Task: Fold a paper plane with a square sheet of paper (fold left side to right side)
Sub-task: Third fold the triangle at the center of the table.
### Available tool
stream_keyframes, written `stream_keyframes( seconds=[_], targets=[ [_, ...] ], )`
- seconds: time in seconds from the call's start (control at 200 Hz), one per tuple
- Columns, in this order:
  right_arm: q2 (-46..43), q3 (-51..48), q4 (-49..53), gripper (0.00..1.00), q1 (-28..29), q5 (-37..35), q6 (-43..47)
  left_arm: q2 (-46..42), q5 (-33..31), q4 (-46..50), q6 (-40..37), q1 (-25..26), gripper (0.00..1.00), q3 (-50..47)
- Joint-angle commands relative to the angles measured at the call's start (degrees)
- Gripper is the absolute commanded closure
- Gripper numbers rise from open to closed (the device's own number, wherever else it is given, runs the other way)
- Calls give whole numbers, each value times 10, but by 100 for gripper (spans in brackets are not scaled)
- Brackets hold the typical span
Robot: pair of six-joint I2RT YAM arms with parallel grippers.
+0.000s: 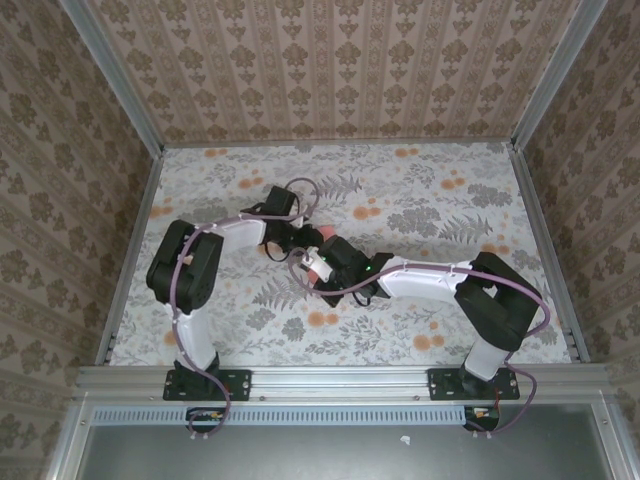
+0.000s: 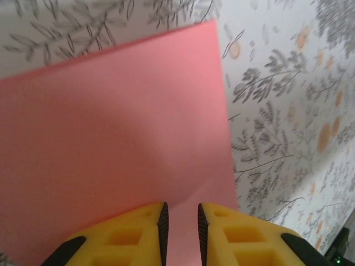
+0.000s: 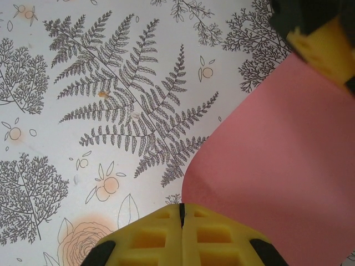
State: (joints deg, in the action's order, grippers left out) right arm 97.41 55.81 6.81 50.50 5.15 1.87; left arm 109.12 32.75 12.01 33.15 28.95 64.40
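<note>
A thin salmon-pink square sheet of paper (image 2: pixel 111 138) lay near the middle of the fern-and-flower-patterned table (image 1: pixel 450 200), well apart from every edge, as the two arms met over it. The left gripper (image 2: pixel 181 230), its yellow fingers a narrow gap apart, hung over the sheet; whether it pinched the paper could not be told. The right gripper (image 3: pixel 181 221), its fingers pressed together with nothing seen between them, sat just beside the sheet's bowed edge, where the paper curved up off the table. Judging by that bow, the left-to-right fold was under way and no crease had been set. Doing it well would likely mean laying the moving edge square onto the opposite edge, corners matched. The closed right fingers would pin the sheet against sliding, and the bulge would then be pressed flat. Open table lay on all sides. The tight spot was between the two wrists, close together, where a clash looked the main risk.
</note>
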Motion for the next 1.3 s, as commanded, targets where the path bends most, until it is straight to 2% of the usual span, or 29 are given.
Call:
stream_keyframes(
  seconds=[0.0,0.415,0.795,1.295],
  targets=[
    [7,17,19,100,-6,16,-11,17,-9,8,-13,4,77,16],
    [7,26,32,100,-40,88,-45,37,-29,10,-18,9,82,-2],
    [35,43,35,100,-96,138,-95,48,-38,18,-23,15,82,-1],
    [87,91,73,100,-142,120,-135,50,-44,27,-27,21,83,6]
  ],
)
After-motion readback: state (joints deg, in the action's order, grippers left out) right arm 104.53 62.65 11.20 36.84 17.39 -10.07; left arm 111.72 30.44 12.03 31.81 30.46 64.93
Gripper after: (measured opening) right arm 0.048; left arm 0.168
